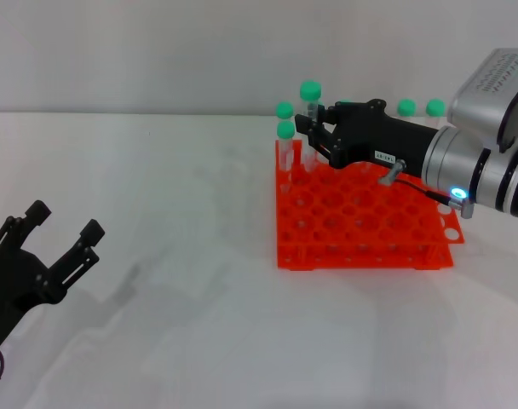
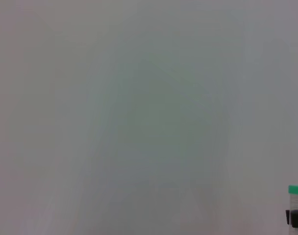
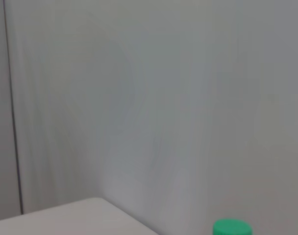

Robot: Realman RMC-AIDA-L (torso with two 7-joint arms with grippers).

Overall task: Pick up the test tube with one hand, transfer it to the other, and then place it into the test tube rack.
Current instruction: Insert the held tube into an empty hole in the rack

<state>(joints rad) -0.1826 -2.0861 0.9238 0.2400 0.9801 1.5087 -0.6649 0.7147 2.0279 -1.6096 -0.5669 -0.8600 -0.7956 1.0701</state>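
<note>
My right gripper (image 1: 313,128), black with a small white label, reaches in from the right over the back left part of the orange-red test tube rack (image 1: 361,243). It is shut on a test tube (image 1: 310,108), which it holds upright with the green cap on top and the lower end down at the rack's holes. The cap also shows in the right wrist view (image 3: 231,228), and the tube shows far off in the left wrist view (image 2: 296,196). My left gripper (image 1: 66,220) is open and empty at the lower left, well above the table, far from the rack.
Other green-capped tubes stand in the rack: two at its back left corner (image 1: 285,130) and others along the back row (image 1: 406,107) behind my right arm. The white table (image 1: 182,324) spreads between the two grippers. A pale wall stands behind.
</note>
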